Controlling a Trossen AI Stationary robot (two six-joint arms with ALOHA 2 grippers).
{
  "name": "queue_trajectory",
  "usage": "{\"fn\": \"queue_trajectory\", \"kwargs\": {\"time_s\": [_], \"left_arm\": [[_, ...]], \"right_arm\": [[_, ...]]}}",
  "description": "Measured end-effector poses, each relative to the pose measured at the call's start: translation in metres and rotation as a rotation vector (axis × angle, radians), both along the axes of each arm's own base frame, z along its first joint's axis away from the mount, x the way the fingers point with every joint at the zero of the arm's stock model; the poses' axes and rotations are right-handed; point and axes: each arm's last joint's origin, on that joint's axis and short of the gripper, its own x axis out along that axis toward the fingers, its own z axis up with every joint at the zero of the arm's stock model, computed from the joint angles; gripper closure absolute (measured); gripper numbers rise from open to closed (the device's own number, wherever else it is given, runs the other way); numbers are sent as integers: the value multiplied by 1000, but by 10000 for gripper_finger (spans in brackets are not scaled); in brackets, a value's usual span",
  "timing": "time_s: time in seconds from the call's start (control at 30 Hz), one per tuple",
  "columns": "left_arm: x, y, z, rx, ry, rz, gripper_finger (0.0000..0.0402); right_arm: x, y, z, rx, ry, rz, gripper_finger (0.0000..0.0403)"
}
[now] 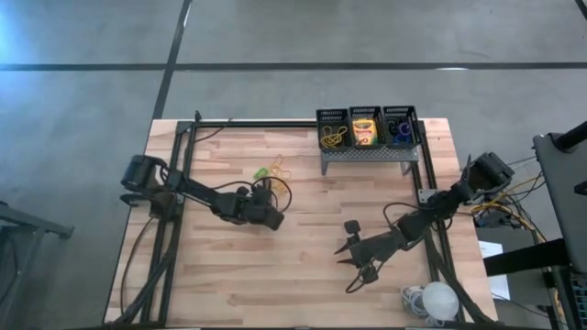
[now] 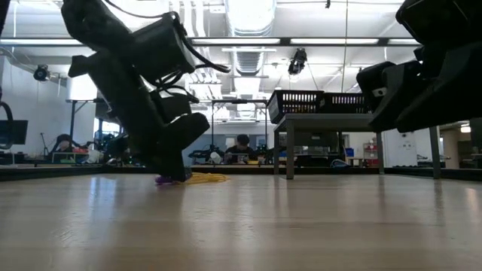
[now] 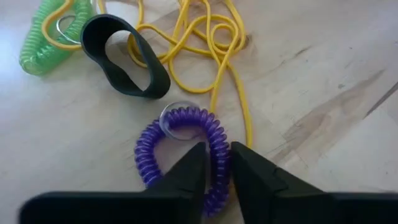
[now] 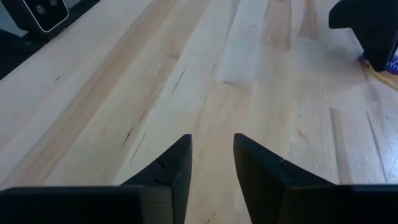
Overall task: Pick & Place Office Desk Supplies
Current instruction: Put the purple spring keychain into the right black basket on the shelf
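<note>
My left gripper (image 3: 216, 152) (image 1: 264, 203) stands low over a small pile on the table, shut on a purple coil ring (image 3: 186, 143). Beside it lie a black ring (image 3: 124, 59), a green coil ring (image 3: 43, 37) and tangled yellow rubber bands (image 3: 199, 43) (image 2: 202, 178). Three black mesh bins (image 1: 367, 128) sit on top of the grey stand, holding yellow bands (image 1: 332, 137), a crayon box (image 1: 365, 131) and blue rings (image 1: 400, 128). My right gripper (image 4: 211, 152) (image 1: 353, 255) hovers open over bare wood toward the near right. My left gripper pinches the purple coil ring's side (image 3: 219, 140) between its two fingers, at the part of the loop nearest the yellow bands. The fingers come from above, pointing steeply down. The ring lies flat on the table (image 2: 164, 179), with its loop reaching out in front of the fingertips.
The grey perforated stand (image 1: 367, 156) stands at the far right of the table. Black frame rails (image 1: 179, 183) run along the table's left and right sides. A white round object (image 1: 438, 299) and cables lie at the near right corner. Bare wood (image 1: 303, 266) spans the near middle.
</note>
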Motion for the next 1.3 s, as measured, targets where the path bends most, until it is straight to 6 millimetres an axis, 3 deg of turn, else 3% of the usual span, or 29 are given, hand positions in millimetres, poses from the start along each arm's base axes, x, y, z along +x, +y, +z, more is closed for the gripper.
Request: {"fn": "queue_trajectory", "kwargs": {"time_s": [0.2, 0.47, 0.57, 0.73, 0.9, 1.07, 1.3], "left_arm": [[4, -6, 16, -7, -20, -69, 388], [-4, -22, 52, -36, -128, -110, 356], [2, -35, 59, -36, -212, -202, 357], [26, -59, 62, -45, -423, -514, 376], [54, -74, 55, -85, -544, -730, 381], [81, -81, 40, -134, -510, -844, 377], [110, -86, 37, -175, -446, -896, 376]], "right_arm": [[-1, 0, -2, -3, 6, 0, 297], [-2, -1, -3, -4, 13, 0, 307], [-3, -2, -4, -19, 8, 10, 311], [-5, -4, -10, -31, -35, 24, 315], [0, -13, -13, 34, -81, -77, 303], [7, -16, -3, 55, -139, -85, 262], [11, -15, -2, -37, -154, -7, 224]]}}
